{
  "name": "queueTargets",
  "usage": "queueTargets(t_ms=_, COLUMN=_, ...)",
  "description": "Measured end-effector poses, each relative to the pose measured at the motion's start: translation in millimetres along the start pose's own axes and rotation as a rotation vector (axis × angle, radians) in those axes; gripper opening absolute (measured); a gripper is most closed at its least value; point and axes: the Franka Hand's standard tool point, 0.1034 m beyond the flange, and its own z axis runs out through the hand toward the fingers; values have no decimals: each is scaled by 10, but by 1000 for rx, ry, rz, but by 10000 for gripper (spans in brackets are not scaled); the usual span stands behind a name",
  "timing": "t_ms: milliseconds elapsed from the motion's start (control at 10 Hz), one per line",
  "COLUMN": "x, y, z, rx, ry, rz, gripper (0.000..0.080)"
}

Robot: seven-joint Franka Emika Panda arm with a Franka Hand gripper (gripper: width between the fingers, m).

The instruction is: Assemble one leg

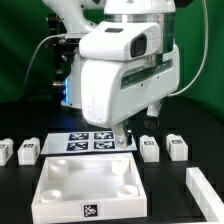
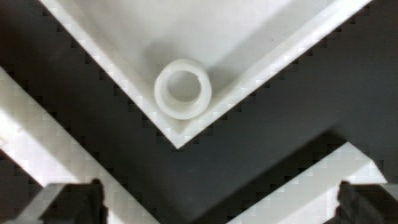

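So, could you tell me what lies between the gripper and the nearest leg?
Only a bare strip of black table, shown in the exterior view, separates the gripper from that leg.

I log: tray (image 1: 55, 207) white, one black-and-white tag (image 1: 90, 210); legs (image 1: 177, 148) white; marker board (image 1: 57, 143) white, black-patterned; bench (image 1: 15, 195) black.

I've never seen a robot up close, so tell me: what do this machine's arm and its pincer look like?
The arm is bulky, rounded, glossy white shells. Its two-finger gripper has a boxy white body and two dark, flat fingers. White cables loop behind it. No readable markings show.
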Motion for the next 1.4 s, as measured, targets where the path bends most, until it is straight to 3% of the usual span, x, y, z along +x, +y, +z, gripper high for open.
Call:
queueTargets(t_ms=1000, x=-5, y=-4, z=8, rx=1, ry=-1, rz=-30, gripper=650)
queueTargets(t_ms=1100, x=-91, y=-45, z=35, rx=-7, ry=5, rz=-117, gripper=650)
queueTargets(t_ms=1400, x=-648, y=-300, z=150, rx=0, ry=-5, rz=-479, gripper=650)
